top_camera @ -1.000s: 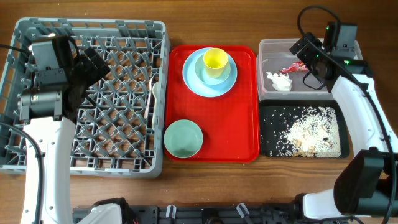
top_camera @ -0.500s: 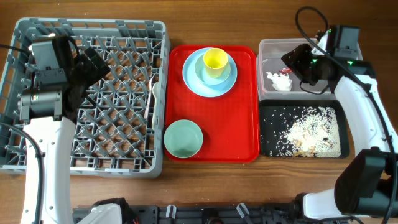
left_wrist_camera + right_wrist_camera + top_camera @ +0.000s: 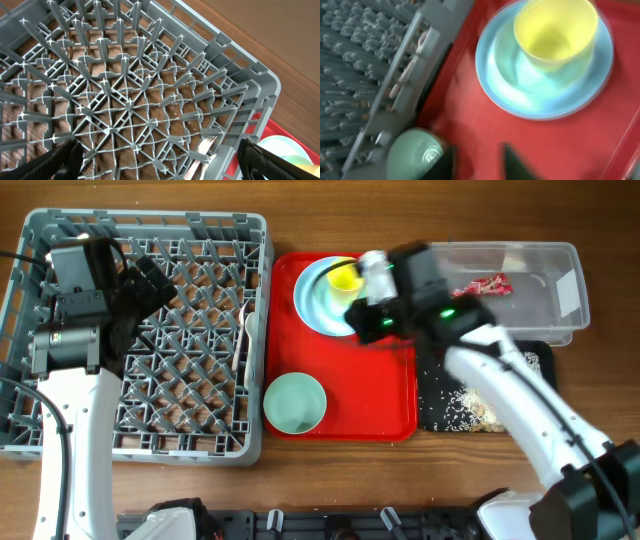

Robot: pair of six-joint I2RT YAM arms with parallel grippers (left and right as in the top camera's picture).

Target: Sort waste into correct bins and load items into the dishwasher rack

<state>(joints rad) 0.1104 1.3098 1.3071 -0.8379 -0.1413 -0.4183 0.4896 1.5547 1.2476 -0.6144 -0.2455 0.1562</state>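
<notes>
My right gripper [image 3: 362, 320] hangs blurred over the red tray, just below the yellow cup [image 3: 345, 278] that sits in a light blue bowl on the plate [image 3: 312, 300]. In the right wrist view its gripper [image 3: 477, 161] has drawn-in fingertips. A narrow strip of bare tray shows between them. The cup [image 3: 555, 30] is ahead and the pale green bowl [image 3: 415, 155] is at the left. My left gripper [image 3: 159, 164] stands wide open above the grey rack [image 3: 125, 85], with a white fork [image 3: 202, 147] lying by the rack wall. A red wrapper [image 3: 487, 284] lies in the clear tub [image 3: 560, 255].
The red serving tray [image 3: 390, 405] lies between the rack [image 3: 30, 330] and the bins. The black tray [image 3: 530, 365], strewn with rice, is partly covered by my right arm. White cutlery [image 3: 247, 330] rests along the rack's right wall.
My right arm has swung left from the clear tub to above the red tray, its jaws drawing together. The wrapper stays in the tub. The left arm has not moved.
</notes>
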